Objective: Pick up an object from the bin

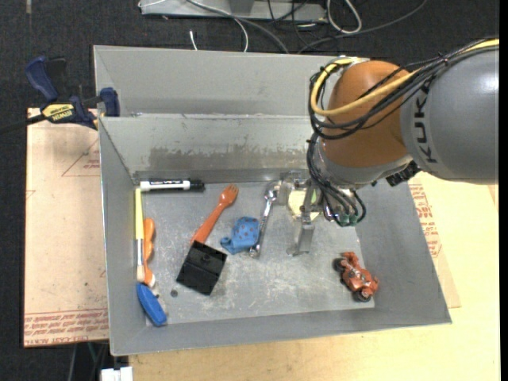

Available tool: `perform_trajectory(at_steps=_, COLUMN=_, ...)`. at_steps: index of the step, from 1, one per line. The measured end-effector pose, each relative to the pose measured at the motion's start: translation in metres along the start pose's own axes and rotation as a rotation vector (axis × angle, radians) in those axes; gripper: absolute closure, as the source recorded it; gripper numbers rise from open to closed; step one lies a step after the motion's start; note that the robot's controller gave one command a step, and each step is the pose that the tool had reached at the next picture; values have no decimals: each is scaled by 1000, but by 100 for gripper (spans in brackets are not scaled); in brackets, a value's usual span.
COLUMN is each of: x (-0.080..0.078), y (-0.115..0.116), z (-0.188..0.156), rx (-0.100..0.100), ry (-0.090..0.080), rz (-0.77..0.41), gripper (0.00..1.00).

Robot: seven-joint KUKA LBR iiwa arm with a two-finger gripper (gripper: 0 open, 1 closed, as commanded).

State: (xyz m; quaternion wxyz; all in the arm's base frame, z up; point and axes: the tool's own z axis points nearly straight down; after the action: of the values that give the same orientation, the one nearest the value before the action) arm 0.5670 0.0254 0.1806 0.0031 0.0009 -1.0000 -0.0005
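Nearest us lie a red toy car (355,276) and a black block (201,268). Beyond them our tool (278,249) stands low over the floor of the bin (317,296), fingers spread wide with nothing between them. A crumpled blue piece (242,234) sits just outside one finger, so we judge this the approach. Next we must straddle a thing and close.

Reaches in from the right with grey arm (464,117); orange wrist cover (361,125), looped with yellow and black cables (319,86), just above the tool (278,251). Points down, metal fingers (303,232) spread apart.
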Motion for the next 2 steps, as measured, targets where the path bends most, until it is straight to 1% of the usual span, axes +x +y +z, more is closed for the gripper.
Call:
perform_trajectory(at_steps=1, x=-1, y=0, z=-5, rx=0, ry=-7, rz=1, gripper=0)
perform_trajectory(at_steps=2, x=-7, y=23, z=39, rx=0, ry=-9, rz=-140, gripper=0)
